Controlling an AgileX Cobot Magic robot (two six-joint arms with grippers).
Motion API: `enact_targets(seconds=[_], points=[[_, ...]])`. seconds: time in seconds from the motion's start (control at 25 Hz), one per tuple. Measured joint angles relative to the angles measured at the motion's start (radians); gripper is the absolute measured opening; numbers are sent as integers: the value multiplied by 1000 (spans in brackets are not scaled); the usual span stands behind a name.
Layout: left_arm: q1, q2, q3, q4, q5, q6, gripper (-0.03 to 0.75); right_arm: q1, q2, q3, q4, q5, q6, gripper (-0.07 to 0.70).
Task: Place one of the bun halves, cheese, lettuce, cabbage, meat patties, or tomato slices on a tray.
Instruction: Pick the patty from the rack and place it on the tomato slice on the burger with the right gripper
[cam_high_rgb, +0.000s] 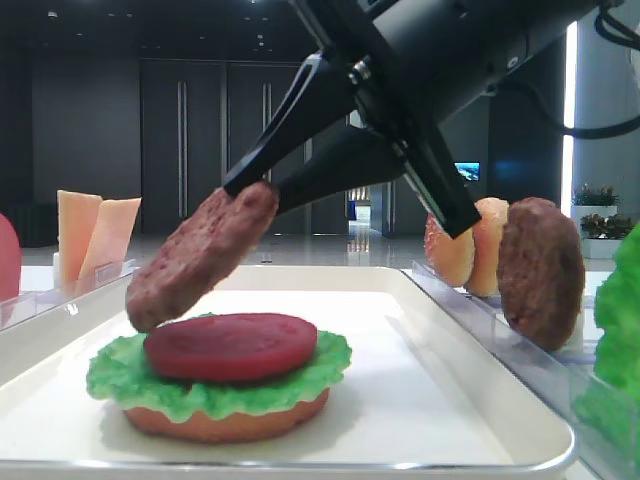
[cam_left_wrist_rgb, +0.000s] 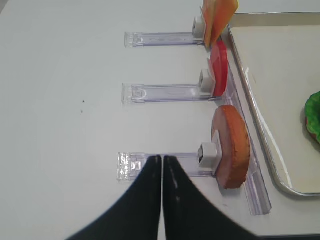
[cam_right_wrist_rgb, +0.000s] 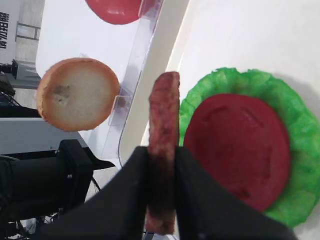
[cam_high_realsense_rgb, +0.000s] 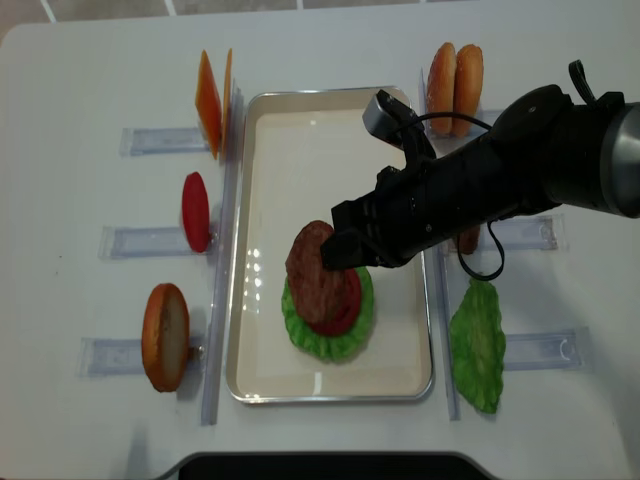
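Far left of the table, in clear plastic racks: two pale orange cheese slabs standing on edge at the far end, one tomato slice upright in the middle rack, one bun half upright in the nearest rack. Left gripper well above the bare table just beside the bun rack, jaws together, nothing between them. Centre: white tray lying flat, long sides flanked by the racks. On the tray, toward its near end: a stack of bun half at the bottom, green ruffled lettuce over it, second tomato slice on top. Above that stack: one meat patty, tilted, lower edge just over the lettuce rim, meeting the tomato slice's edge in the low exterior view. Right gripper reaching in from the right over the tray, jaws clamped on the patty's upper edge, one finger on each flat face. Right of the tray: two more bun halves upright in the far rack, a second meat patty upright in the next rack and largely hidden under the arm from above, a second green leaf in the nearest rack.
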Motion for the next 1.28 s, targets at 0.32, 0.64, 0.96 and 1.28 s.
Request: enact_targets(seconds=[0.32, 0.64, 0.96, 1.28], points=[[0, 0, 0, 0, 0, 0, 0, -8, 41, 0, -1, 43, 0, 109], [0, 0, 0, 0, 0, 0, 0, -21, 45, 0, -5, 52, -3, 109], [0, 0, 0, 0, 0, 0, 0, -26, 45, 0, -30, 50, -3, 109], [0, 0, 0, 0, 0, 0, 0, -26, 45, 0, -74, 50, -4, 493]])
